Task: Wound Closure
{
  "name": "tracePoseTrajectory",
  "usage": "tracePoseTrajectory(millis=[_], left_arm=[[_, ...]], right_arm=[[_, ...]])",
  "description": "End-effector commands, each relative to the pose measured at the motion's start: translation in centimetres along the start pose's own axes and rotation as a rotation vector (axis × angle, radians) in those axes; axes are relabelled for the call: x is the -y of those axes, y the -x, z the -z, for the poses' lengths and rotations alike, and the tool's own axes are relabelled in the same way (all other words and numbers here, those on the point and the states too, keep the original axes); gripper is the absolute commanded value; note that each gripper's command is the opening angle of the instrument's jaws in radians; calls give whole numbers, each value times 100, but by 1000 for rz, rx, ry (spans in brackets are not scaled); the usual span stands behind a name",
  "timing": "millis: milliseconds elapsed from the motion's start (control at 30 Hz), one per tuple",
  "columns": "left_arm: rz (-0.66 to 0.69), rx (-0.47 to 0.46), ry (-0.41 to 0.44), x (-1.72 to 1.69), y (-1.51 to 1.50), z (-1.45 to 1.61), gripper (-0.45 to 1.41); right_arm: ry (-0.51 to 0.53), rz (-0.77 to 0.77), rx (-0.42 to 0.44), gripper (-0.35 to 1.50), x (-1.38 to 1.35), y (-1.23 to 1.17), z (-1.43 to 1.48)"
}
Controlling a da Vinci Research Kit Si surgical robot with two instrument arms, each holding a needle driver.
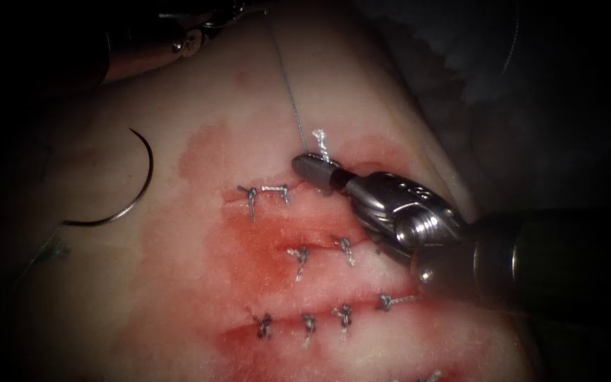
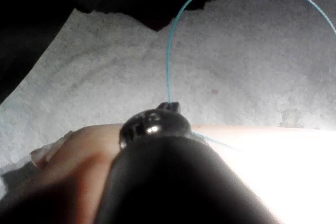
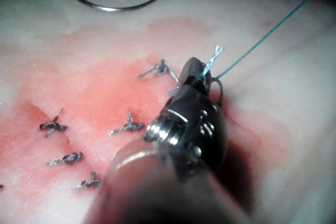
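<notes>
I work over the tissue (image 1: 178, 297), a broad slab, soft and wet with red fluid (image 1: 249, 255), so I judge it yields and tears if pinched hard. Several cuts on it carry tied stitches (image 1: 304, 260).

My right tool (image 1: 312, 172) comes in from four o'clock, its fingers pressed together at the top stitch, at the foot of the thread (image 1: 288, 88) beside a short frayed cut end (image 1: 322, 145); they seem to pinch the thread there.

My left tool (image 1: 199, 28) sits at eleven o'clock, and the thread runs taut up to it; I cannot tell its fingers' state.

The needle (image 1: 129, 191) lies free on the tissue at nine o'clock, well left of the cuts, held by neither tool and not in the tissue. It looks stiff, light and slippery: I would take it on the body of the curve, away from the point.

The thread is thin and limp; a firm flat pinch suits it.
</notes>
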Motion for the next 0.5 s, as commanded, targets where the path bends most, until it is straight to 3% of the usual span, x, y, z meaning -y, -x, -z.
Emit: tracePoseTrajectory(millis=[33, 367, 500], left_arm=[[-14, 10, -19, -5, 13, -12, -45], [-184, 37, -49, -34, 1, -58, -45], [-253, 32, -3, -51, 2, -66, -45]], right_arm=[[0, 7, -4, -35, -5, 0, -5], [33, 51, -76, -35, -10, -14, 22], [53, 62, -89, -35, -9, -20, 26]])
